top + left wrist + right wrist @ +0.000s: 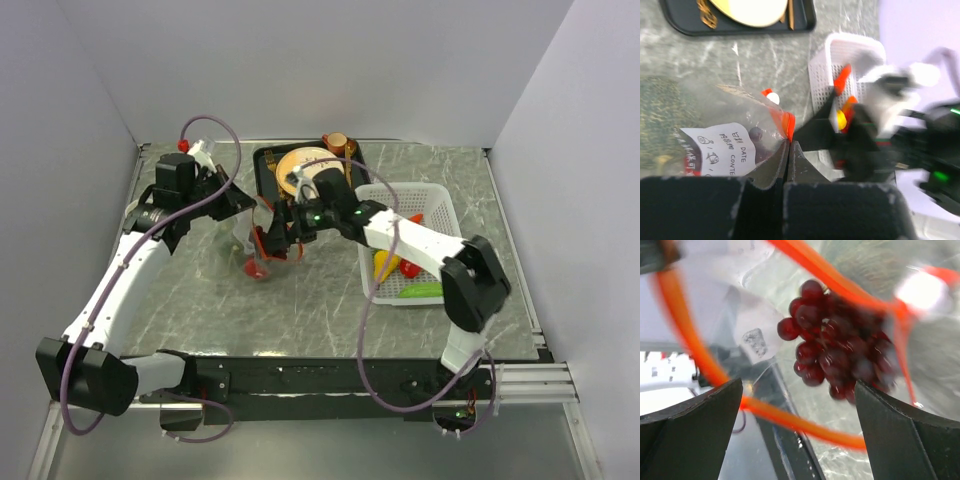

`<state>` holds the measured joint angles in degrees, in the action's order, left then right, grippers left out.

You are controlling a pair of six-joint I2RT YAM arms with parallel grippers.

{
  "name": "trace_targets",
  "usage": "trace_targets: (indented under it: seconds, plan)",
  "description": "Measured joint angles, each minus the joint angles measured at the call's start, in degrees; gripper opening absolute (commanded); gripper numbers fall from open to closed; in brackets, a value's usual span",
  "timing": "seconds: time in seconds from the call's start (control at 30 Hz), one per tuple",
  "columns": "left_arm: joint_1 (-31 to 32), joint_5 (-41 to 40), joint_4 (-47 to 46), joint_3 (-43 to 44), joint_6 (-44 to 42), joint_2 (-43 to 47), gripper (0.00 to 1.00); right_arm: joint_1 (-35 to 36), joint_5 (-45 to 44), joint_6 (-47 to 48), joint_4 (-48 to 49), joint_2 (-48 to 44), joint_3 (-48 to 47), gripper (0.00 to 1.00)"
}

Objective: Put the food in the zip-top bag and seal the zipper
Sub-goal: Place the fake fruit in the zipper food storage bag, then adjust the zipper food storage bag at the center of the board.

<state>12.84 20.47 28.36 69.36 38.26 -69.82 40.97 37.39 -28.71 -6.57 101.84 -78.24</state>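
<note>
The clear zip-top bag hangs left of centre, its mouth held up. My left gripper is shut on the orange-red zipper at the mouth's edge. My right gripper stands open just over the mouth, with nothing between its fingers. Dark purple grapes show beyond them, inside the loop of the zipper. A red piece sits low in the bag. A yellow pear, a red piece, a green cucumber and a carrot lie in the white basket.
A black tray holding a tan plate stands at the back, just behind the bag. The white basket is under my right arm. Grey walls close the table on three sides.
</note>
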Motion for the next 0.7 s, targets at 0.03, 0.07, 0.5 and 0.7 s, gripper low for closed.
trace_targets:
  seconds: [0.03, 0.07, 0.5, 0.7]
  plan:
    - [0.0, -1.01, 0.13, 0.0, -0.02, 0.42, 0.01, -0.5, -2.03, -0.04, -0.09, -2.58, 1.25, 1.0]
    - [0.0, -1.55, 0.22, 0.02, -0.04, 0.74, 0.01, -1.01, -3.37, -0.02, -0.17, -4.79, 1.9, 1.0]
    - [-0.11, -2.03, 0.13, 0.04, 0.13, 1.01, 0.01, -3.74, -19.15, 0.0, -2.14, -12.81, 5.25, 0.88]
    - [-0.11, -1.38, 0.15, 0.04, 0.15, 1.01, 0.01, -4.17, -21.27, -0.7, -5.57, -5.75, 6.93, 0.79]
